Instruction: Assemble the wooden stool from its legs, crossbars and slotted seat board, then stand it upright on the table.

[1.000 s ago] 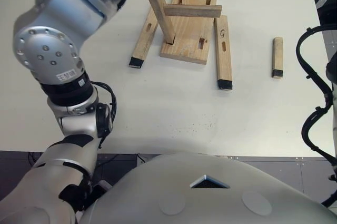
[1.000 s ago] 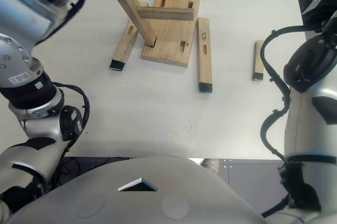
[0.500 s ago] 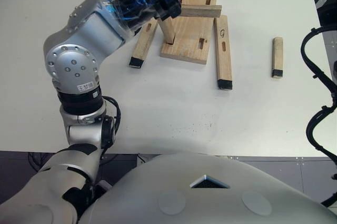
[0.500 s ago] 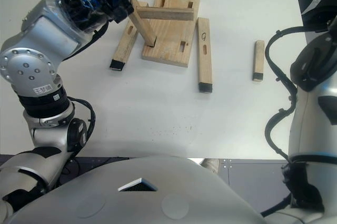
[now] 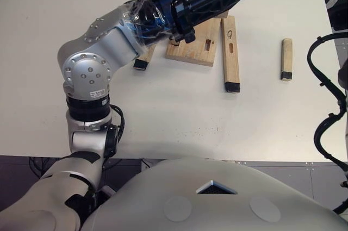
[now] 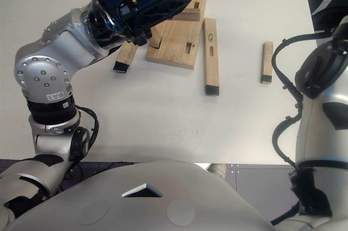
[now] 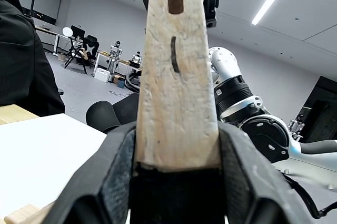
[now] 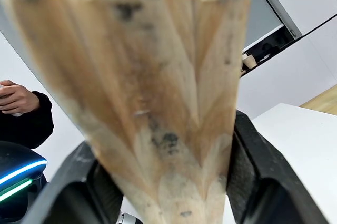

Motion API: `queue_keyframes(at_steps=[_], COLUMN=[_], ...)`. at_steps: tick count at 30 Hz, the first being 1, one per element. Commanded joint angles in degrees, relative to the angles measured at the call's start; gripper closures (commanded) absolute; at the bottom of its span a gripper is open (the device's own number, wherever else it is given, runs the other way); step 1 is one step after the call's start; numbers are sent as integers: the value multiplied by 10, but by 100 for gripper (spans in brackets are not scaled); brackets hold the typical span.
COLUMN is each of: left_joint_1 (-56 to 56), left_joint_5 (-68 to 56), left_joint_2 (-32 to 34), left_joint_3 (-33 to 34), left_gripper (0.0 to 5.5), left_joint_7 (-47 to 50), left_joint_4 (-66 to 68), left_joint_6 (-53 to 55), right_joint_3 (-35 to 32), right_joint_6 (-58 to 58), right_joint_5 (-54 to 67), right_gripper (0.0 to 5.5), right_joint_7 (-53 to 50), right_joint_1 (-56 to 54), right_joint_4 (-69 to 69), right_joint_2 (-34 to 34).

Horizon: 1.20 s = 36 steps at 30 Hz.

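Left gripper (image 7: 178, 133), clamped tight on leg (image 7: 176, 76), is over seat board (image 5: 201, 46) flat on table (image 5: 163, 111); leg's foot hidden, seating unconfirmed. Right gripper (image 8: 163, 166) closed on other end of same leg. Assembly barely begun.
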Motion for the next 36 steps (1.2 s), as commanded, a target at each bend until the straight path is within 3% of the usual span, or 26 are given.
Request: queue_keyframes(at_steps=[1, 6, 13, 21, 28, 36], left_joint_1=[-8, -13, -14, -20, -15, -8], left_joint_5=[10, 18, 33, 27, 22, 28], left_joint_2=[-6, -15, -7, -13, -16, -14], left_joint_3=[15, 31, 66, 88, 99, 92], left_gripper=[351, 269, 164, 163, 163, 163], left_joint_7=[7, 5, 14, 30, 43, 36], left_joint_4=[21, 33, 54, 60, 56, 60], left_joint_6=[-5, -21, -30, -29, -26, -25], right_joint_3=[-10, -20, -15, 46, 45, 33], right_joint_6=[7, -36, -266, -425, -370, -338], right_joint_5=[10, -3, -113, -203, -167, -151], right_gripper=[331, 337, 346, 346, 346, 346], right_joint_7=[-2, -47, -118, -111, -94, -109], right_joint_1=[2, 11, 11, 143, 248, 271], right_joint_4=[-4, -25, 19, -17, -73, -45], right_joint_2=[1, 11, -30, 20, 63, 85])
